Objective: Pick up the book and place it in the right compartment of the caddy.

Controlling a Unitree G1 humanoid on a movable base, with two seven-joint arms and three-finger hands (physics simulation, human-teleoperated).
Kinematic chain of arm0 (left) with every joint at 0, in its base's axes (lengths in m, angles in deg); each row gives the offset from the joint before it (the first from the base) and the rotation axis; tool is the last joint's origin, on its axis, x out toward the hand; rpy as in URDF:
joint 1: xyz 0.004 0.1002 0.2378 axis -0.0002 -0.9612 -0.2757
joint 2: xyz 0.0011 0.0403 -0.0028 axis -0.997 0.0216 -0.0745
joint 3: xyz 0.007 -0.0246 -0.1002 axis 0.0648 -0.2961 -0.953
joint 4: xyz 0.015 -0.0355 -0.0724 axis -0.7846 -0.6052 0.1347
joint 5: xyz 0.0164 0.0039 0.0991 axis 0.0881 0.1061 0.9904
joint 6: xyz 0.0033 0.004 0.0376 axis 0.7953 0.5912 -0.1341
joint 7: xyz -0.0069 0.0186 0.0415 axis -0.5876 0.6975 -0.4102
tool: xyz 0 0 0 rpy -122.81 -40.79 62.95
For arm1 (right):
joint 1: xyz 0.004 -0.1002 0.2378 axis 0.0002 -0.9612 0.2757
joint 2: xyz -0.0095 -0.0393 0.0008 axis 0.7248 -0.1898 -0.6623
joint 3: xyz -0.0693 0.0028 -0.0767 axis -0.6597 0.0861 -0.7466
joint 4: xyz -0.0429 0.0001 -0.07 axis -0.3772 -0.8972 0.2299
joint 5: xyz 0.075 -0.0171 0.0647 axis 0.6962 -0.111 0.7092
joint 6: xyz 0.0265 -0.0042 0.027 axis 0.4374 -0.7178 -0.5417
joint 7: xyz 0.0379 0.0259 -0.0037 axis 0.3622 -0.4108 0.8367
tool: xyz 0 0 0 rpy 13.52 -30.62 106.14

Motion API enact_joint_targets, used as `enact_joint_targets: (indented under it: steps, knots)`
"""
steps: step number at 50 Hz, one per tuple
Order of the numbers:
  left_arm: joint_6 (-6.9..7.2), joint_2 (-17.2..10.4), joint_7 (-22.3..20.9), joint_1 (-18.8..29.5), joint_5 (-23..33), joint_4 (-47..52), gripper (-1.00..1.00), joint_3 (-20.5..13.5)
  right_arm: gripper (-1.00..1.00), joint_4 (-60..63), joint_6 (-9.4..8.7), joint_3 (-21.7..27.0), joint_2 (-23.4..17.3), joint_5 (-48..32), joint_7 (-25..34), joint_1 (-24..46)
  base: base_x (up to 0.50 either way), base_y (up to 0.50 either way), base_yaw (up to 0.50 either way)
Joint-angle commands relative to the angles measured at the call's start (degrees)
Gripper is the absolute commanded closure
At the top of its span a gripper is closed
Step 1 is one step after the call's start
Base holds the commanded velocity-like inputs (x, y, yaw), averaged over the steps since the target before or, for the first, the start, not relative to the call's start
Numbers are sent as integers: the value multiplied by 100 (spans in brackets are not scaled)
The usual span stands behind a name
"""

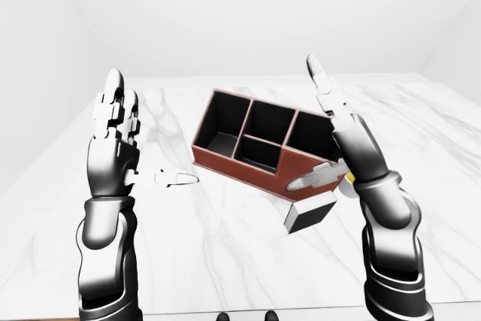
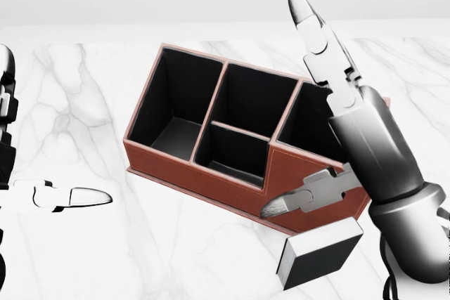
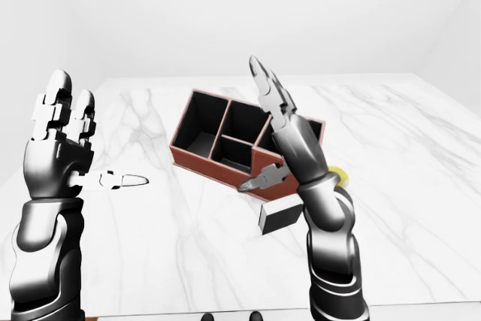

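The caddy [image 2: 211, 173] is a red-brown box with black compartments, set at an angle on the marble table [image 2: 140, 244]. The book [image 2: 320, 252], black with a white edge, lies on the table just below the caddy's lower right corner in the head view. My right hand [image 2: 302, 103] is open, its long fingers pointing up over the right compartment and its thumb [image 2: 295, 201] stretched left just above the book without touching it. At the left of the left-eye view my left hand [image 1: 150, 131] is raised and open, holding nothing. The right forearm hides part of the right compartment.
A small yellow thing [image 1: 347, 178] shows behind the right wrist, beside the caddy. The table's lower edge [image 1: 225, 310] runs close to the robot. White walls stand beyond the table's top edge.
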Motion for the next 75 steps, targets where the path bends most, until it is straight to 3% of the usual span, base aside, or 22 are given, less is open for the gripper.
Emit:
enact_joint_targets:
  steps: [1, 10, 11, 33, 62, 65, 75]
  knots:
    - [0, 3, -8, -8, -27, 24, -100, 3, -100, 70, 629, -112, 16, -1096, 94, -298, 0, 0, 0]
    - [0, 10, 8, -5, -51, 36, -100, -2, -100, 461, 629, -101, 6, -1821, 495, -416, 0, 0, 0]
    - [0, 9, 9, -5, -54, 37, -100, -2, -93, 559, 629, -113, -5, -1929, 520, -528, 0, 0, 0]
    - [0, 8, 47, 10, -148, 110, -100, -14, -88, 1066, 629, -9, 35, -2430, 1880, -1639, 0, 0, 0]
    - [0, -13, 104, 49, -224, 135, -100, -36, -56, 513, 629, -381, 177, -3207, 1880, -2121, 0, 0, 0]
    - [0, -16, 119, 56, -222, 126, -100, -39, -44, 398, 629, -403, 157, -3264, 1813, -2152, 0, 0, 0]
    - [0, -24, 141, 67, -247, 132, -100, -45, -33, 49, 629, -429, 124, -3420, 1544, -2092, 0, 0, 0]
